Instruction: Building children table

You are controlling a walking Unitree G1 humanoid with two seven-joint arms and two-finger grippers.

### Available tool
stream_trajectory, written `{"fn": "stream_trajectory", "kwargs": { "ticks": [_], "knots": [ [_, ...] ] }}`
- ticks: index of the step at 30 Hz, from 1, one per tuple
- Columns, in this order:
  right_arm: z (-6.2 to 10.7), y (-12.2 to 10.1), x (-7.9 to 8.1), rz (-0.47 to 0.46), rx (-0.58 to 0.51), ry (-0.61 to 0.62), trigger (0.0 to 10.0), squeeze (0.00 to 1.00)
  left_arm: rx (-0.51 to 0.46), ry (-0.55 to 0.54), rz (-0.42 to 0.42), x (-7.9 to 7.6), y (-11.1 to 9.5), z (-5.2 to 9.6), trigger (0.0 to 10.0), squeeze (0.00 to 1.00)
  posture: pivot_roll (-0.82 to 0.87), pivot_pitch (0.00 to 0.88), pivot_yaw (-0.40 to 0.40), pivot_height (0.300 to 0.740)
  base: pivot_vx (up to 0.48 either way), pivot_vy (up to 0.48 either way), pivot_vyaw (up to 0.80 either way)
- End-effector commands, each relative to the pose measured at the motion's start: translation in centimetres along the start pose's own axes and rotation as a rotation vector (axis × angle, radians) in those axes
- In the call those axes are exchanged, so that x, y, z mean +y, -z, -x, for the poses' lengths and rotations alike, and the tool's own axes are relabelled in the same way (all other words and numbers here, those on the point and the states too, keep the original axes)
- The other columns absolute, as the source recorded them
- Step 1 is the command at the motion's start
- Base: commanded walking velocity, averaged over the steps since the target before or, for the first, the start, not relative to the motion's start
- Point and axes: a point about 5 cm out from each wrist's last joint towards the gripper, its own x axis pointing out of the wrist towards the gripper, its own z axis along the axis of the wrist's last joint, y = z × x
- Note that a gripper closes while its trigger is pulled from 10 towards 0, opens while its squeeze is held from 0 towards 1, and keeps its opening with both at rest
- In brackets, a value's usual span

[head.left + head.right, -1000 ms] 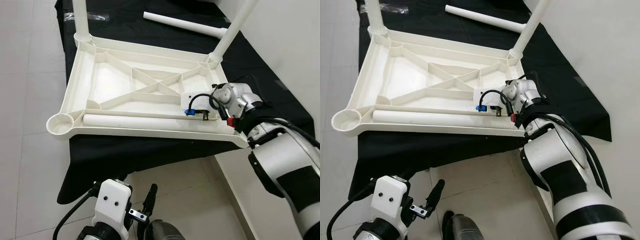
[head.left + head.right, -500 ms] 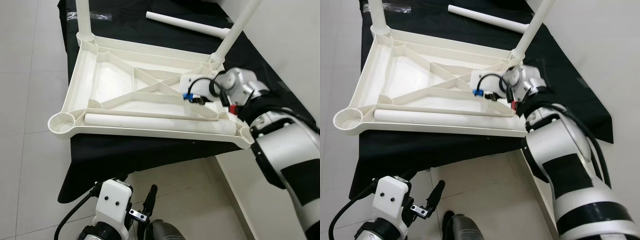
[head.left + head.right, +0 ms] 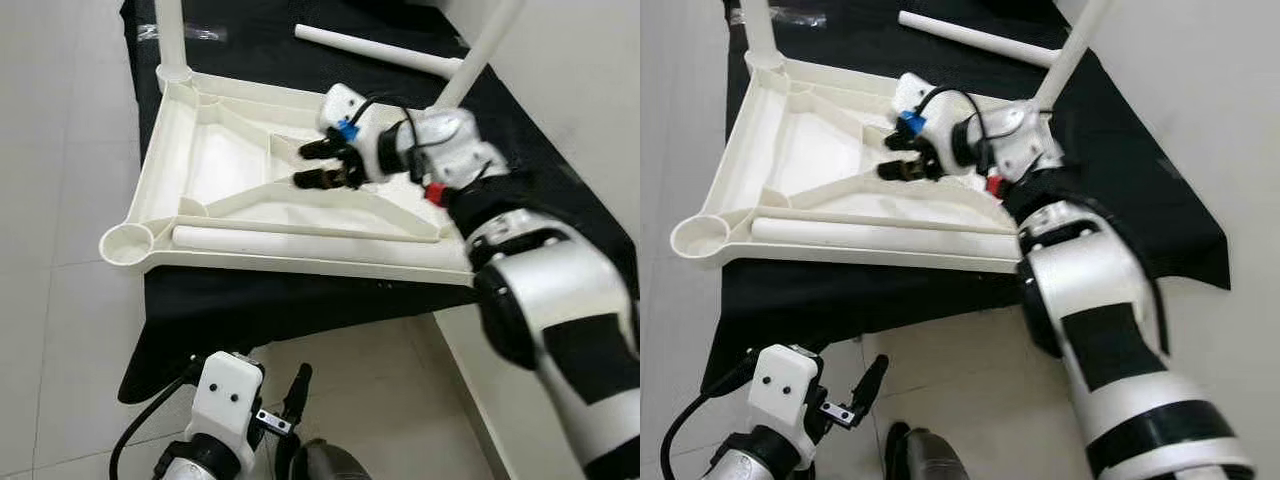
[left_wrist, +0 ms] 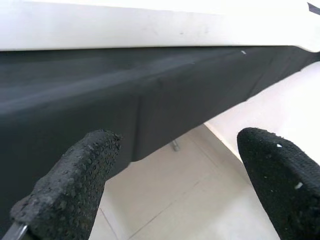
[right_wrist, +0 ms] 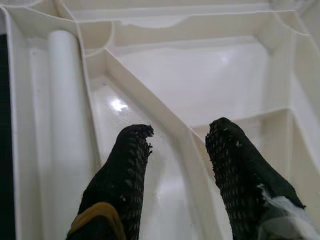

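The two eye views look from the robot's head, forward and steeply down, at mid range. Both take in the upturned white tabletop [image 3: 290, 190] on its black cloth [image 3: 1120, 160] and the tiled floor [image 3: 60, 330] — the right eye's picture sits slightly shifted, with more wall at 3 o'clock. The right wrist view looks along its gripper's fingers [image 5: 125, 185], very close to the tabletop's ribbed underside, sharing the loose leg [image 5: 65, 115] lying in the tray. The left wrist view, near table height, faces nearly level toward the cloth's hanging edge [image 4: 125, 105] — the tabletop rim [image 4: 150, 25] at 12 o'clock.
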Motion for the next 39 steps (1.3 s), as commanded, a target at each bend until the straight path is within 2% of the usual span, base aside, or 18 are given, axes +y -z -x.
{"fn": "stream_trajectory", "kwargs": {
  "ticks": [1,5,7,13,19,22,23,29,39],
  "knots": [
    [-0.4,1.0,0.6,-0.052,-0.017,-0.031,10.0,0.00,0.021,0.018,0.012,-0.1,0.5,0.1,10.0,0.00,0.04,0.194,-0.228,0.740,0.000,0.000,0.00],
    [-1.3,1.3,1.6,-0.071,-0.028,-0.097,10.0,0.00,0.019,0.018,0.010,-0.1,0.5,0.1,10.0,0.00,0.04,0.196,-0.225,0.740,0.000,0.000,0.00],
    [-1.7,1.6,2.5,-0.092,-0.045,-0.171,10.0,0.00,0.019,0.017,0.009,0.0,0.5,0.0,10.0,0.00,0.04,0.200,-0.223,0.740,0.000,0.000,0.00],
    [-2.1,2.4,3.4,-0.123,-0.042,-0.243,10.0,0.00,0.019,0.019,0.011,0.0,0.5,-0.1,10.0,0.00,0.04,0.198,-0.225,0.740,0.000,0.000,0.00],
    [-2.2,2.6,4.2,-0.137,-0.088,-0.315,10.0,0.00,0.019,0.019,0.013,0.1,0.6,-0.2,10.0,0.00,0.04,0.198,-0.223,0.740,0.000,0.000,0.00],
    [-2.5,2.5,4.9,-0.126,-0.118,-0.343,10.0,0.00,0.017,0.022,0.012,0.1,0.6,-0.3,10.0,0.00,0.03,0.194,-0.219,0.740,0.000,0.000,0.00],
    [-2.8,2.6,5.6,-0.126,-0.111,-0.360,10.0,0.00,0.017,0.022,0.014,0.2,0.7,-0.4,10.0,0.00,0.04,0.187,-0.223,0.740,0.000,0.000,0.00],
    [-3.1,3.5,6.6,-0.130,-0.060,-0.369,10.0,0.00,0.017,0.020,0.013,0.3,0.7,-0.5,10.0,0.00,0.03,0.200,-0.214,0.740,0.000,0.000,0.00],
    [-3.2,3.9,6.8,-0.109,-0.008,-0.333,10.0,0.00,0.017,0.022,0.012,0.3,0.7,-0.5,10.0,0.00,0.03,0.201,-0.217,0.740,0.000,0.000,0.00]
  ]
}}
